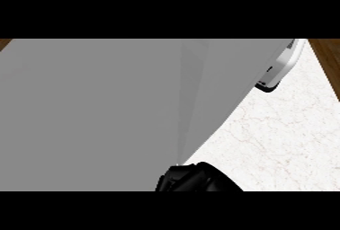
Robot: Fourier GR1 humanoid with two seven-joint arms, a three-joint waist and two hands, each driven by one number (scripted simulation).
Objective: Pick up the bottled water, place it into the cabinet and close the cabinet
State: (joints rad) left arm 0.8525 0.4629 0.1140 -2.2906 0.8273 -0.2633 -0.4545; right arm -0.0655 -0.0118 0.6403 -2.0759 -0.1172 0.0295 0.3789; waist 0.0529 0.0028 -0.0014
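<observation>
- Grey fills most of the head view: a broad flat grey surface (93, 112) spreads from the left edge past the middle, with a faint vertical crease running down it. I take it for the cabinet or its door seen close up, though I cannot say which.
- Beyond its slanting right edge lies the white marble counter (285, 139), with a strip of brown wood (328, 58) at the far top right.
- One black hand (196, 179) shows at the bottom, just right of centre, sitting right at the lower end of the crease and touching or nearly touching the grey surface. Which arm it belongs to I cannot tell from this view, nor whether its fingers are spread, pressed together or curled.
- A white object with a black end (279, 67) peeks out at the top right, at the edge of the grey surface. It may be part of the robot or of the cabinet; I cannot tell.
- Bottled water is nowhere to be seen, either on the counter or at the hand; if it is inside the cabinet, the grey surface hides it.
- My judgement: this looks like the closing step, with the hand at the door.
- Next, the move would call for a steady push along the door's swing until it seats flush, then drawing the hand clear.
</observation>
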